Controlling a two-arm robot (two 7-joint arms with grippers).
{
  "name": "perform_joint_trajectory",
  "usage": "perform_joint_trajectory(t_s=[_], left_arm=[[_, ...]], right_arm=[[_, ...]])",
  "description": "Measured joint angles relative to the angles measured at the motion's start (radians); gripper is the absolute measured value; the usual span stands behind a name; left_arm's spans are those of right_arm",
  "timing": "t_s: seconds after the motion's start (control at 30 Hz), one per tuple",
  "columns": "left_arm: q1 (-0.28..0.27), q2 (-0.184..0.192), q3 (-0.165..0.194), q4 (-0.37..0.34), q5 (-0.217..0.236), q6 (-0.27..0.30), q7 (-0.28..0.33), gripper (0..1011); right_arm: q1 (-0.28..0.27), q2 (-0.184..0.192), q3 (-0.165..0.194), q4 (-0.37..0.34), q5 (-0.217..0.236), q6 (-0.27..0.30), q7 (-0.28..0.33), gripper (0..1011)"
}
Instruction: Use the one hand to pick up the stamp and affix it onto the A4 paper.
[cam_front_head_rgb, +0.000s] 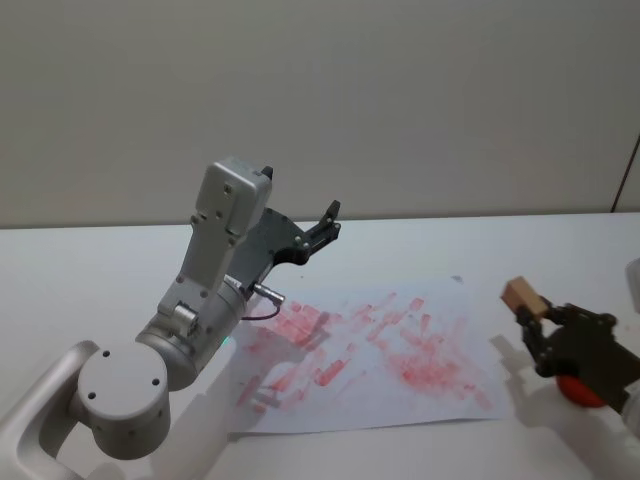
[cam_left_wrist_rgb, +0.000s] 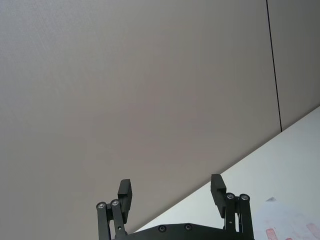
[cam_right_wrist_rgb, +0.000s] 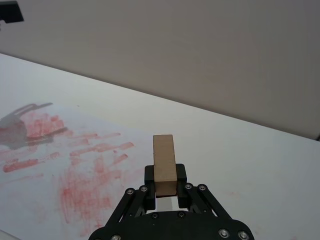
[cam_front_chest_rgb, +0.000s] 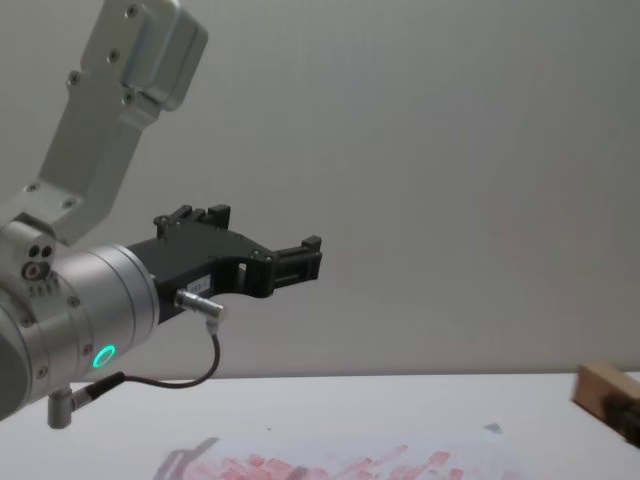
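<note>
Right gripper clamps the stamp, right of the A4 paper.
Left gripper hangs open and raised at far left, probably to leave the sheet free.

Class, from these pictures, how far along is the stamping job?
Done: the small light-tan wooden stamp block is picked up, clamped in the right black plastic gripper. In hand: it is held above the white table, just right of the white A4 paper sheet with red-pink marks. Left: bring it over and press it down. The left gripper hangs open, raised on the left.
</note>
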Motion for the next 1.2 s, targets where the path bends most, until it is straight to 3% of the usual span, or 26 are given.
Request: perform_joint_trajectory(t_s=[0.3, 0.53, 0.9, 1.2], left_arm=[[0.0, 0.0, 0.0, 0.0, 0.0, 0.0, 0.0, 1001], [0.0, 0.0, 0.0, 0.0, 0.0, 0.0, 0.0, 1001], [0.0, 0.0, 0.0, 0.0, 0.0, 0.0, 0.0, 1001], [0.0, 0.0, 0.0, 0.0, 0.0, 0.0, 0.0, 1001]], right_arm=[[0.079, -0.051, -0.029, 0.073, -0.016, 0.025, 0.093, 214], [0.14, -0.086, -0.054, 0.146, -0.057, 0.088, 0.15, 214], [0.2, -0.119, -0.086, 0.237, -0.134, 0.153, 0.203, 214], [0.226, -0.132, -0.098, 0.27, -0.166, 0.159, 0.219, 214]])
